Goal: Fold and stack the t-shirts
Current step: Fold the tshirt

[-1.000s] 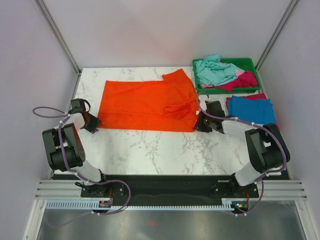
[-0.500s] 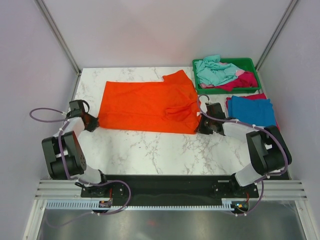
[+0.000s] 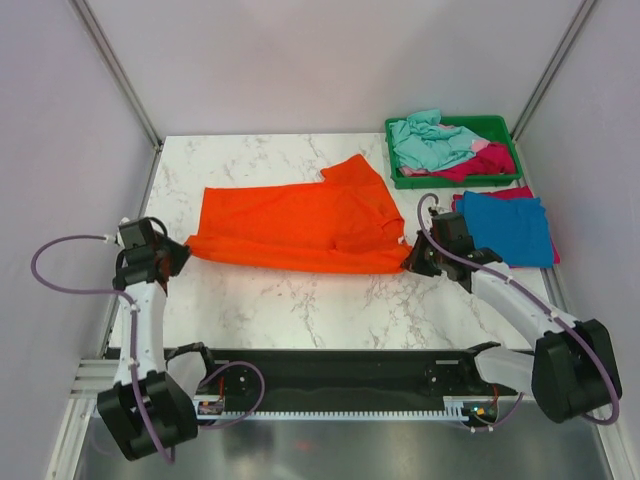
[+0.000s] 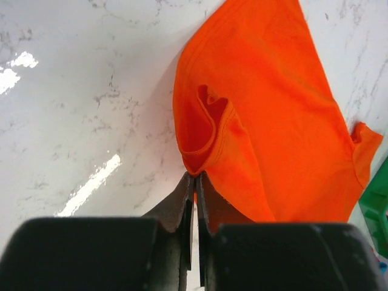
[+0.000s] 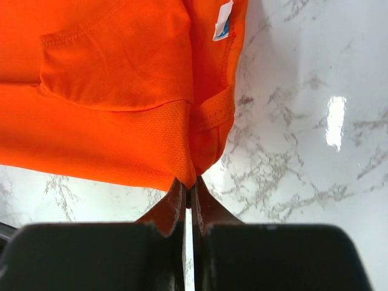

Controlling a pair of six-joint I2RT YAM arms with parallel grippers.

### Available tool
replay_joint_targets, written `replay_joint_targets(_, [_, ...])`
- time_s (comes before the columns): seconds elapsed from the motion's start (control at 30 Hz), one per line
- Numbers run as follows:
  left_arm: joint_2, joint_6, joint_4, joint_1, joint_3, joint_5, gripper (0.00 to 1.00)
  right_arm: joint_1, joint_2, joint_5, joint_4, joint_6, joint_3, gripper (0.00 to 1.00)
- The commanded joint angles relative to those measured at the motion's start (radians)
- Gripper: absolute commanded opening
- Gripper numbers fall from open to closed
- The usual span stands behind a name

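Note:
A bright orange t-shirt [image 3: 290, 225] lies spread across the middle of the marble table, its near edge lifted off the surface. My left gripper [image 3: 183, 249] is shut on its near left corner [image 4: 200, 159]. My right gripper [image 3: 410, 260] is shut on its near right corner [image 5: 200, 163], where a white and blue label [image 5: 222, 20] shows. A folded blue t-shirt [image 3: 505, 226] lies on a magenta-pink one [image 3: 522, 192] at the right. Light teal [image 3: 428, 140] and magenta-pink [image 3: 480, 160] shirts are heaped in the green tray.
The green plastic tray [image 3: 450, 180] stands at the back right corner. Purple cables loop off both arms. Enclosure walls close in the left, right and back sides. Bare marble [image 3: 300, 300] lies between the shirt and the arm bases.
Both grippers have lifted and pulled outward with the shirt's near corners. The shirt's near edge has risen off the table and the shirt now looks slightly wider.

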Motion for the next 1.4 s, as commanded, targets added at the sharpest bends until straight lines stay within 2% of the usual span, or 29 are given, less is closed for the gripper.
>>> replay_joint_targets(0.0, [-0.116,-0.008,-0.114,0.015,-0.008,0.052,0.1,0.0,-0.078,0.013,-0.076,0.05,-0.056,0.0])
replay_joint_targets(0.13, [-0.202,-0.005,-0.184,0.02,-0.022,0.102,0.2,0.003,-0.166,-0.013,-0.104,0.095,-0.105,0.08])
replay_joint_targets(0.2, [-0.239,0.002,-0.23,0.02,-0.031,0.116,0.25,0.001,-0.22,-0.011,-0.122,0.106,-0.128,0.29])
replay_joint_targets(0.23, [-0.271,0.008,-0.246,0.02,-0.036,0.122,0.27,0.003,-0.238,-0.007,-0.147,0.113,-0.137,0.36])
replay_joint_targets(0.27, [-0.283,0.007,-0.258,0.02,-0.033,0.136,0.37,0.003,-0.276,-0.005,-0.154,0.121,-0.145,0.48])
replay_joint_targets(0.33, [-0.305,0.009,-0.302,0.022,0.008,0.144,0.49,0.003,-0.315,0.007,-0.184,0.141,-0.165,0.59])
replay_joint_targets(0.37, [-0.32,0.012,-0.316,0.022,0.024,0.144,0.59,0.003,-0.348,0.009,-0.194,0.146,-0.168,0.68])
replay_joint_targets(0.47, [-0.34,0.044,-0.335,0.02,0.082,0.136,0.66,0.003,-0.39,0.015,-0.23,0.16,-0.148,0.76])
replay_joint_targets(0.6, [-0.311,0.128,-0.322,0.02,0.148,0.167,0.66,0.003,-0.375,0.027,-0.241,0.131,-0.055,0.8])
replay_joint_targets(0.73, [-0.264,0.229,-0.289,0.0,0.16,0.218,0.64,0.006,-0.243,0.044,-0.202,0.069,0.083,0.85])
replay_joint_targets(0.87, [-0.234,0.271,-0.221,-0.034,0.142,0.208,0.64,0.033,0.036,0.119,-0.179,-0.014,0.328,0.91])
replay_joint_targets(0.97, [-0.193,0.312,-0.189,-0.086,0.125,0.193,0.63,0.038,0.275,0.166,-0.17,-0.096,0.624,0.92])
replay_joint_targets(1.03, [-0.161,0.335,-0.163,-0.109,0.107,0.198,0.63,0.041,0.466,0.183,-0.17,-0.142,0.747,0.92])
replay_joint_targets(1.1, [-0.141,0.335,-0.137,-0.121,0.084,0.204,0.62,0.041,0.59,0.211,-0.17,-0.161,0.934,0.92])
replay_joint_targets(1.13, [-0.127,0.334,-0.131,-0.121,0.081,0.21,0.62,0.041,0.71,0.22,-0.173,-0.178,1.0,0.92])
replay_joint_targets(1.17, [-0.122,0.329,-0.128,-0.124,0.078,0.213,0.61,0.041,0.769,0.223,-0.178,-0.189,1.133,0.93])
replay_joint_targets(1.23, [-0.118,0.321,-0.105,-0.124,0.062,0.227,0.61,0.042,0.936,0.24,-0.182,-0.218,1.264,0.93])
replay_joint_targets(1.37, [-0.087,0.32,-0.101,-0.158,0.056,0.244,0.57,0.042,1.171,0.317,-0.175,-0.25,1.575,0.93])
